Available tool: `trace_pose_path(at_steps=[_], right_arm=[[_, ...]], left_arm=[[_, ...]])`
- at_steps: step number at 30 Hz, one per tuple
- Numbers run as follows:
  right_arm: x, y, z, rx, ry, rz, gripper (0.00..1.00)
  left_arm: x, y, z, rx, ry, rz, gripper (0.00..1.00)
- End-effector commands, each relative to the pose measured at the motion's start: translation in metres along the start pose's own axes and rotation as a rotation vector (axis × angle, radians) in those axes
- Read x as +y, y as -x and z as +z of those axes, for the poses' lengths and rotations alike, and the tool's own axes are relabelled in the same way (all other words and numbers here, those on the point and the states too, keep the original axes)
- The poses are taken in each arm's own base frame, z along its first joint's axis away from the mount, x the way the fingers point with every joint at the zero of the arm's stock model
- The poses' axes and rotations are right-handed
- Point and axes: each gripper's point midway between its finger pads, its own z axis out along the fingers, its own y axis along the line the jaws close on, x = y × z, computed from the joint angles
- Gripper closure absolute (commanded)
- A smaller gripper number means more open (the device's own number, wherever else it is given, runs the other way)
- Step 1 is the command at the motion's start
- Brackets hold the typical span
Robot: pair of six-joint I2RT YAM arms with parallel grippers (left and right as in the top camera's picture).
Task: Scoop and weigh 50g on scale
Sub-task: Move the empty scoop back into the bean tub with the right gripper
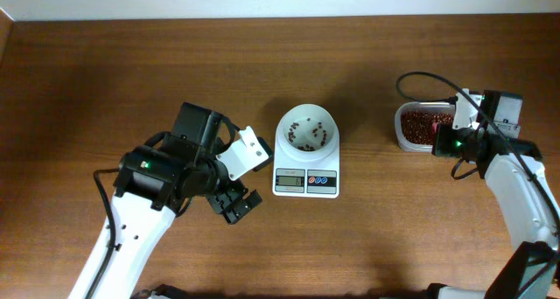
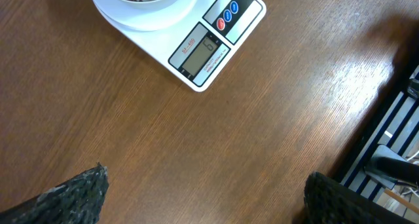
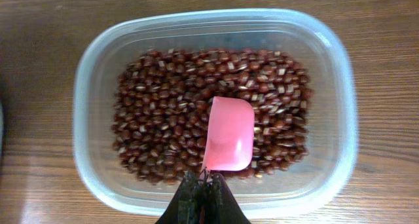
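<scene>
Right claw point(image 3: 201, 192) grips the pink scoop point(image 3: 230, 132), resting unfilled on the beans point(image 3: 163, 119) in the tub point(image 3: 85, 86) just ahead; the scale point(image 1: 306, 184), just beyond our wide-open, empty left claw point(image 1: 245, 178), holds few beans, so we judge most scooping remains.

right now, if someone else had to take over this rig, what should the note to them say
Left gripper: open, empty, above bare table to the left of the scale.
Right gripper: shut on the handle of the pink scoop, which is inside the clear tub, on or just over the beans. The scoop looks empty.
Done: a few beans lie in the scale's bowl.
Left: fill the scoop, tip it into the bowl, repeat until 50 g. The display is too small to read here.
</scene>
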Motion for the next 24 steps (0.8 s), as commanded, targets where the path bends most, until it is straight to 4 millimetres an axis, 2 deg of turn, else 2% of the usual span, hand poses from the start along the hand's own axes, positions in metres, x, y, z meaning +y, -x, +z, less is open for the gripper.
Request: trace_pose_path(at_steps=[1,2,7,9,12,18,21,24], right_arm=[[0.012,-0.011,0.002,0.046,0.077,0.033,0.96],[0.014,-0.016,0.002,0.065,0.086,0.038,0.96],[0.036,-0.014,-0.002,0.055,0.218,0.044,0.96],[0.036,-0.015,-0.001,0.062,0.218,0.047,0.96],[0.036,-0.024,0.011,0.103,0.231,0.061,0.96],[0.063,-0.025,0.009,0.111,0.401,0.083,0.96],[0.061,-0.025,0.009,0.11,0.399,0.088,0.96],[0.046,-0.026,0.007,0.108,0.377,0.128,0.96]], left_arm=[[-0.002,0.0,-0.001,-0.011,-0.008,0.014,0.01],[-0.002,0.0,-0.001,-0.011,-0.008,0.014,0.01],[-0.002,0.0,-0.001,-0.011,-0.008,0.014,0.01],[-0.002,0.0,-0.001,-0.011,-0.009,0.014,0.01],[-0.002,0.0,-0.001,-0.011,-0.009,0.014,0.01],[-0.002,0.0,-0.001,-0.011,-0.008,0.014,0.01],[-0.002,0.0,-0.001,-0.011,-0.009,0.014,0.01],[-0.002,0.0,-0.001,-0.011,-0.009,0.014,0.01]])
